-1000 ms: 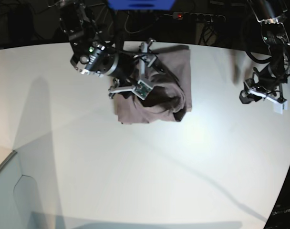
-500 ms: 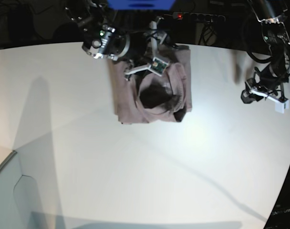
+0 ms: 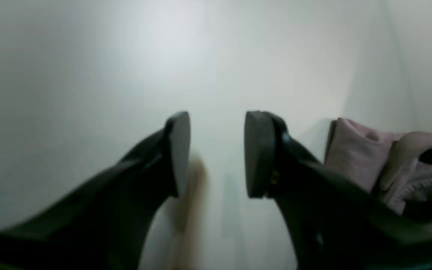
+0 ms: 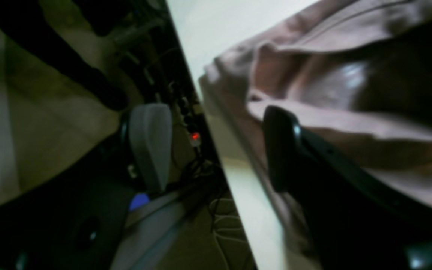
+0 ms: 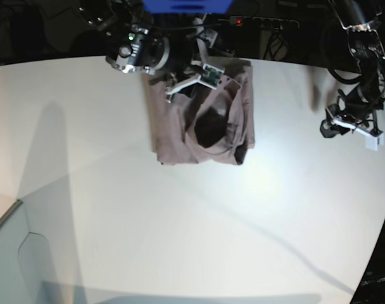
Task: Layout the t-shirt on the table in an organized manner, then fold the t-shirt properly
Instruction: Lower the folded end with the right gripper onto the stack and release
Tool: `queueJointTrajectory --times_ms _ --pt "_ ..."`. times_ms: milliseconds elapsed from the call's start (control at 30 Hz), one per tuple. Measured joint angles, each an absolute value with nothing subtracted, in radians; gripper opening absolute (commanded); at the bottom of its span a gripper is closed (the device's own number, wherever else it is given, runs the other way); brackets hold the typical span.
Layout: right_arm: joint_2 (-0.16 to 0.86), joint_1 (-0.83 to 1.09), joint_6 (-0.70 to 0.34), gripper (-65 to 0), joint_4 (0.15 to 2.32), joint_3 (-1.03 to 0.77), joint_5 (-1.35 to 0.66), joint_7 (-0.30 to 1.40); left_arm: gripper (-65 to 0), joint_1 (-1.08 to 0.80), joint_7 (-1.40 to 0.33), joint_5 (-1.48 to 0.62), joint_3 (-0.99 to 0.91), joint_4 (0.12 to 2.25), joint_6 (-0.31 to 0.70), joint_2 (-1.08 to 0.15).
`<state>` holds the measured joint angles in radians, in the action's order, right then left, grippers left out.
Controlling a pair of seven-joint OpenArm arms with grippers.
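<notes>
White and smooth, the worktop point(image 5: 180, 228) is by far the largest thing, and nearly all of it lies bare around the t-shirt point(image 5: 202, 114), a mauve-grey cotton bundle bunched into a rough rectangle near the worktop's far edge, with a dark hollow of loose folds at its middle. The shirt looks light, limp and prone to slide on that slick surface, so a pinch on a single layer at a hem, shoulder seam or sleeve edge seems wiser than grabbing the heap. The right gripper point(image 5: 195, 73) hovers over the shirt's far edge, jaws spread wide and holding nothing. The left gripper point(image 5: 360, 130) hangs well to the shirt's side over bare worktop, jaws parted partway with nothing between them.
</notes>
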<state>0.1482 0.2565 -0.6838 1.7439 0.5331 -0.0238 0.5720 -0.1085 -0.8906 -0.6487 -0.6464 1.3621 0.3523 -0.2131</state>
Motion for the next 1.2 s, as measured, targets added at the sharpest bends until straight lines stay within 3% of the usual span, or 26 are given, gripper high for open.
queueJointTrajectory --times_ms 400,733,967,1200 --pt "0.101 0.207 -0.683 -25.4 1.722 0.492 -0.024 0.564 -41.2 -0.109 -0.89 -0.649 -0.646 1.362 0.353 -0.213" --pt "0.028 0.115 -0.683 -25.4 1.525 0.498 -0.016 0.567 -41.2 -0.173 -0.889 -0.649 -0.653 1.438 0.355 -0.245" --pt "0.017 0.12 -0.684 -25.4 1.518 0.697 -0.02 0.566 -41.2 -0.187 -0.894 -0.655 -0.693 1.444 0.356 -0.236" --pt "0.022 0.135 -0.684 -25.4 1.519 0.742 -0.02 0.573 -41.2 -0.185 -0.894 -0.656 -0.704 1.444 0.356 -0.24"
